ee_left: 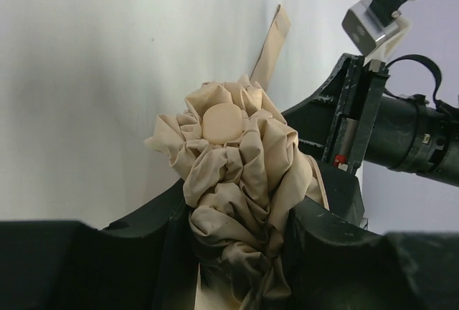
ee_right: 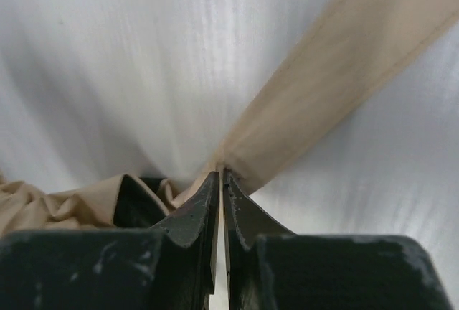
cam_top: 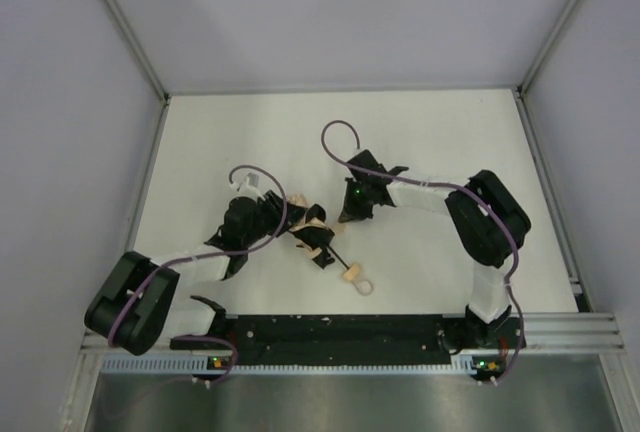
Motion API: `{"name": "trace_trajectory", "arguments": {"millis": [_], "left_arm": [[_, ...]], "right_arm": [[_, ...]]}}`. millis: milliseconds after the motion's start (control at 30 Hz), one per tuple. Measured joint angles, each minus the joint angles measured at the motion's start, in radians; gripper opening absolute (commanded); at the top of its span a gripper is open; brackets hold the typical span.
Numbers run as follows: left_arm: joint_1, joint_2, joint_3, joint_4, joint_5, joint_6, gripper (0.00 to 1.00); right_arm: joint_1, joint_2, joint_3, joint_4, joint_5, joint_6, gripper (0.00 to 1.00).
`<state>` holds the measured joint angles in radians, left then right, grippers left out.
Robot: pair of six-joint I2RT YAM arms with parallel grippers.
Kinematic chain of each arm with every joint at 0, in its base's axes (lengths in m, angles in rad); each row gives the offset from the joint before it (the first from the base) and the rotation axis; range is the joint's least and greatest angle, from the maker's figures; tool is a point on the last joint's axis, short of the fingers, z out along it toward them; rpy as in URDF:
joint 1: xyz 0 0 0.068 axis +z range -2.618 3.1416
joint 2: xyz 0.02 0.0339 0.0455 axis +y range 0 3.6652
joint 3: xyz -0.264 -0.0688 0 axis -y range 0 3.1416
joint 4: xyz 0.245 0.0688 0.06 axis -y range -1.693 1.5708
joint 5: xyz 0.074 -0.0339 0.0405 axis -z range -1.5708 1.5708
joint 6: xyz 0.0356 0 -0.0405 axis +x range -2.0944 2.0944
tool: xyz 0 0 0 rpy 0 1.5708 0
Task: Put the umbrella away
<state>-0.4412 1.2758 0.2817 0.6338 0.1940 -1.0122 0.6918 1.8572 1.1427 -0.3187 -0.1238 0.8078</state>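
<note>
Beige umbrella [ee_left: 233, 174] lies bunched on the white table [cam_top: 450, 137], its canopy clamped in the left gripper [ee_left: 244, 217]. The right gripper [ee_right: 220, 181] pinches its fabric strip [ee_right: 323, 87] (jaws nearly touching).

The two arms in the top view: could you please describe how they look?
Both the left arm and right arm have white links between bulky black joints. A purple cable loops along each. The fingers are black, tapered and scuffed. A green light glows near the right wrist.
</note>
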Motion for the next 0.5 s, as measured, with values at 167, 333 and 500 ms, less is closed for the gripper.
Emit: {"name": "trace_trajectory", "arguments": {"millis": [167, 333, 500], "left_arm": [[0.0, 0.0, 0.061, -0.141, -0.034, 0.008, 0.0], [0.0, 0.0, 0.093, -0.206, -0.054, 0.043, 0.0], [0.0, 0.002, 0.093, -0.262, -0.076, 0.047, 0.0]], "right_arm": [[0.0, 0.069, 0.063, 0.031, 0.003, 0.014, 0.05], [0.0, 0.13, 0.14, 0.047, 0.027, 0.012, 0.05], [0.0, 0.195, 0.228, 0.074, 0.043, -0.008, 0.05]]}}
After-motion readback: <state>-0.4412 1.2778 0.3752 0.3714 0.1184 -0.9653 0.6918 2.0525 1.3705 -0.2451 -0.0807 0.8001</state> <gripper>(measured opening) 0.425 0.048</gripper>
